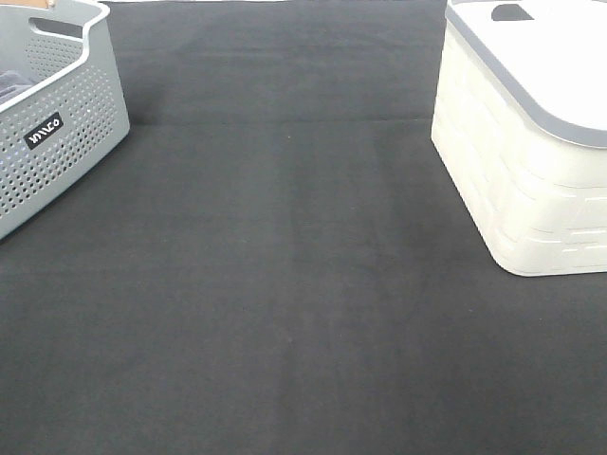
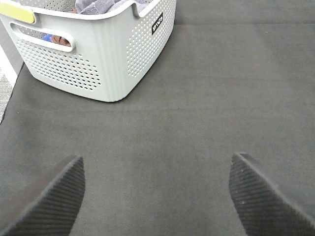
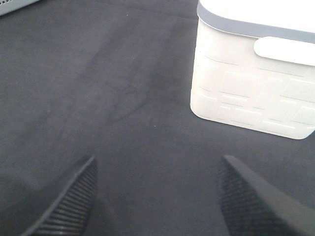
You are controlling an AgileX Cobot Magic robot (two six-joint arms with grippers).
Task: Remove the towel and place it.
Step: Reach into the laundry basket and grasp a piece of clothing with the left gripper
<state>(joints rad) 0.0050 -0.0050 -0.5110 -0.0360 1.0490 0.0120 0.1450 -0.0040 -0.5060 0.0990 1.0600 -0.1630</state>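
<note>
Left gripper (image 2: 157,196) and right gripper (image 3: 157,194) hover, jaws apart, over the worktop (image 1: 285,284). The left should dip into the grey basket (image 2: 103,69) and pinch the towel (image 2: 96,6) high.

Perforated plastic basket (image 2: 93,69), matt cloth mat (image 1: 285,284), fluffy towel (image 2: 98,6)

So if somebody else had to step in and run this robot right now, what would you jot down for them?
Left gripper: open, empty, over the black mat, facing the grey basket.
Right gripper: open, empty, facing the white bin, whose lid is on.
Towel: lying in the grey basket, untouched.
Done: nothing yet.
Left: grasp the towel, lift it out and set it down.
</note>
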